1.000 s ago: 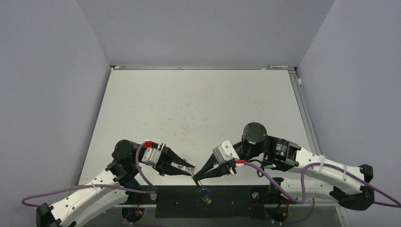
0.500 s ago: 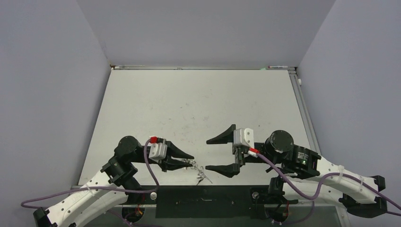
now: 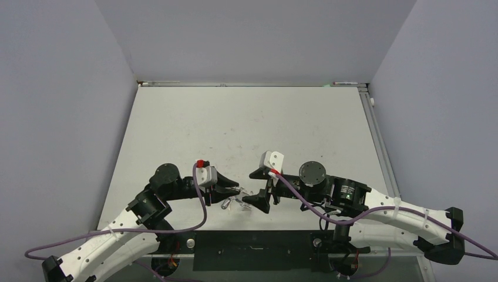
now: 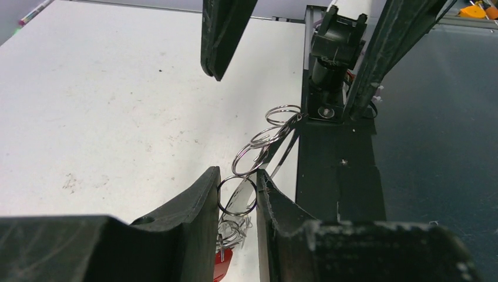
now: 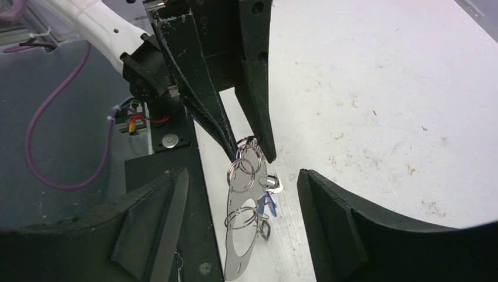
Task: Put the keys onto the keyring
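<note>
left jaws clamped, right jaws spread wide

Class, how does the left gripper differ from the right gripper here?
The left gripper is pinched shut on the keyring; the right gripper stands wide open, holding nothing. The left gripper carries the keyring; the right gripper's fingers flank it without touching. Both have black fingers and face each other.

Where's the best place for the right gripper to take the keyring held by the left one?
The keyring's free end, beyond the small rings. The left gripper pinches one end, so it sticks out sideways; the open right gripper should probably come from the right, one finger on each side.
</note>
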`<state>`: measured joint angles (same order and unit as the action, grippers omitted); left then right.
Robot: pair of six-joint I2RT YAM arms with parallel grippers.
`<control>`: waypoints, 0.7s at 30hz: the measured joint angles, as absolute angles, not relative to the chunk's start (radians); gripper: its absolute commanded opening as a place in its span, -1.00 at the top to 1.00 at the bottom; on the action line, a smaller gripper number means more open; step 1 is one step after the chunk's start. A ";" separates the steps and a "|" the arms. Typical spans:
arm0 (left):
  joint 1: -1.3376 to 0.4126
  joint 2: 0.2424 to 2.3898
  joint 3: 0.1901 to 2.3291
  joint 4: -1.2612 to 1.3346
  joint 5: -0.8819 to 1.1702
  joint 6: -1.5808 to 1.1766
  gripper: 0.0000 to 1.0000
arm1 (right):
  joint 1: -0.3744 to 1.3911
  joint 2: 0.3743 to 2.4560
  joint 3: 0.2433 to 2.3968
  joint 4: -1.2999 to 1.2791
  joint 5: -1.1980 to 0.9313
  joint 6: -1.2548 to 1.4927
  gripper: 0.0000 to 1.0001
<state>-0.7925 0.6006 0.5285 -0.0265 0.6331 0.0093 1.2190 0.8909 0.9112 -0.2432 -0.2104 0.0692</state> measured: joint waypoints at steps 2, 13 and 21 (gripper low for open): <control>-0.787 0.599 0.529 -0.030 0.621 0.009 1.00 | 1.219 0.904 0.908 -0.231 -0.201 0.070 -0.30; -0.771 0.587 0.529 -0.034 0.599 0.009 1.00 | 1.219 1.026 0.883 -0.216 -0.150 0.056 0.46; -0.765 0.578 0.529 -0.038 0.595 0.012 0.65 | 1.219 1.044 0.883 -0.196 -0.143 0.014 0.90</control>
